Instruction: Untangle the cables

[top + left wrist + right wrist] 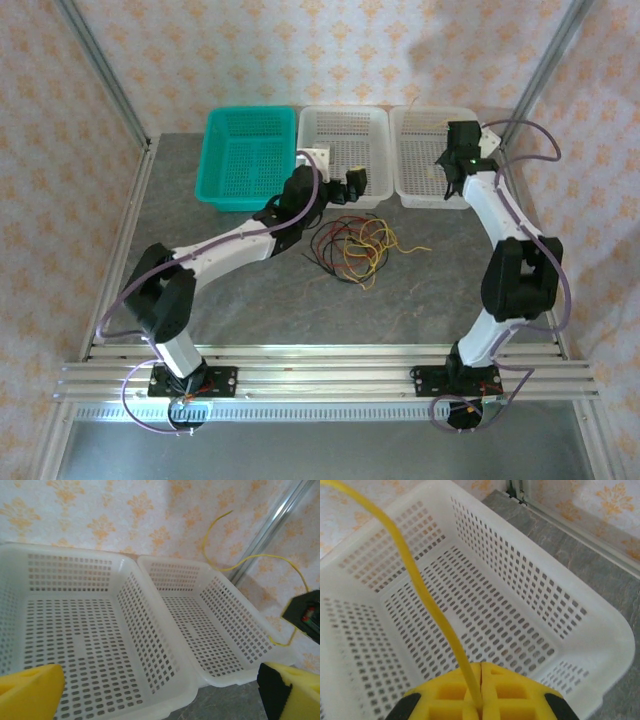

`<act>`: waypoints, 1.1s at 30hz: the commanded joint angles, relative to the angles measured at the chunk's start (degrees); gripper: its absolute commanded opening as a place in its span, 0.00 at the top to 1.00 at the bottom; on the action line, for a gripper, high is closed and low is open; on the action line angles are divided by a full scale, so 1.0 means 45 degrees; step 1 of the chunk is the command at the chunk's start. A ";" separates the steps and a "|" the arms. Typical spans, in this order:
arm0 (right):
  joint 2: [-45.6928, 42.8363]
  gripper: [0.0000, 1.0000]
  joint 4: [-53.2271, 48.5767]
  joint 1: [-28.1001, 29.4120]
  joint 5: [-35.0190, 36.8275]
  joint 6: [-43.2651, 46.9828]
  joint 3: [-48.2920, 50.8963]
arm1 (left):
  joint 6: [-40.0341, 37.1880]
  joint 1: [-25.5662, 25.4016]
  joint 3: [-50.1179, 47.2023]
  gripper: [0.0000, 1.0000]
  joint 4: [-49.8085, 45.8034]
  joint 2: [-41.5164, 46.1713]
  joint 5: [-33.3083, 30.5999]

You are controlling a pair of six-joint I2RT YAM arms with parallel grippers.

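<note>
One yellow cable [427, 597] sits pinched in the closed right gripper [481, 682] above the rightmost white basket [620, 642]. On release, its springy loop may spill outside. Left gripper [352, 183] stands open, empty.

Nothing legible is showing: no letters, numbers, labels or brand marks are appearing on the white baskets [345, 112], the green basket [252, 112], the table [420, 300] or the wallpaper [300, 50].

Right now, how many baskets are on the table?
3. The teal basket sits at the far left, the middle white basket beside it, and the right white basket furthest right. None seems hidden.
</note>
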State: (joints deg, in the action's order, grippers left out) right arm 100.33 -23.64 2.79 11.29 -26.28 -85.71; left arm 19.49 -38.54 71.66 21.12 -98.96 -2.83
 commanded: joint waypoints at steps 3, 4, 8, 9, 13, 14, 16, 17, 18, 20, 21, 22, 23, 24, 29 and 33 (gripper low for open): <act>0.1877 1.00 -0.0658 -0.0116 0.1235 0.0144 -0.1950 | 0.0266 -0.0126 0.1755 0.00 0.1181 -0.1672 0.0444; 0.2215 1.00 -0.0801 -0.0130 0.1223 0.0113 -0.2287 | 0.0325 -0.0126 0.2137 0.01 0.1203 -0.1970 0.0486; 0.3711 1.00 -0.1378 -0.0131 0.1345 0.0085 -0.3710 | 0.0411 -0.0128 0.3882 0.01 0.0877 -0.3599 0.0589; 0.4016 1.00 -0.1452 -0.0131 0.1420 0.0081 -0.3951 | 0.0415 -0.0136 0.4401 0.01 0.0718 -0.3932 0.0573; 0.5041 1.00 -0.1674 -0.0150 0.1567 0.0088 -0.4768 | 0.0411 -0.0165 0.5934 0.01 0.0200 -0.5021 0.0511; 0.5325 1.00 -0.1776 -0.0150 0.1575 0.0104 -0.5008 | 0.0398 -0.0165 0.6293 0.01 0.0034 -0.5285 0.0551; 0.5888 1.00 -0.2062 -0.0151 0.1621 0.0095 -0.5596 | 0.0343 -0.0165 0.7081 0.00 -0.0383 -0.5763 0.0608; 0.6175 1.00 -0.2176 -0.0141 0.1611 0.0097 -0.5862 | 0.0338 -0.0163 0.7430 0.01 -0.0603 -0.5983 0.0607; 0.6403 1.00 -0.2244 -0.0150 0.1568 0.0111 -0.6093 | 0.0338 -0.0165 0.7669 0.01 -0.0721 -0.6156 0.0592; 0.6888 1.00 -0.2428 -0.0149 0.1425 0.0155 -0.6636 | 0.0337 -0.0165 0.8053 0.01 -0.0889 -0.6473 0.0629; 0.7073 1.00 -0.2535 -0.0151 0.1372 0.0191 -0.6887 | 0.0338 -0.0165 0.8202 0.00 -0.0965 -0.6583 0.0648; 0.7282 0.98 -0.2677 -0.0151 0.1332 0.0207 -0.7163 | 0.0328 -0.0165 0.8298 0.01 -0.1039 -0.6668 0.0687; 0.7429 0.95 -0.2769 -0.0150 0.1284 0.0240 -0.7409 | 0.0327 -0.0165 0.8332 0.01 -0.1078 -0.6729 0.0717; 0.7499 0.91 -0.2802 -0.0151 0.1259 0.0283 -0.7515 | 0.0318 -0.0165 0.8334 0.00 -0.1100 -0.6768 0.0707; 0.7384 0.68 -0.2730 -0.0151 0.1182 0.0434 -0.7564 | 0.0232 -0.0202 0.8237 0.01 -0.1322 -0.6762 0.0721; 0.6983 0.64 -0.2712 -0.0149 0.1119 0.0613 -0.7558 | 0.0028 -0.0319 0.8089 0.01 -0.1544 -0.6500 0.0544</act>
State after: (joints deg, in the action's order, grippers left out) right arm 134.02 -34.11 2.42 15.59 -24.32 -117.99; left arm 20.91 -39.03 107.28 15.75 -128.75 -0.43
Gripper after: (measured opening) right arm 0.363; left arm 0.994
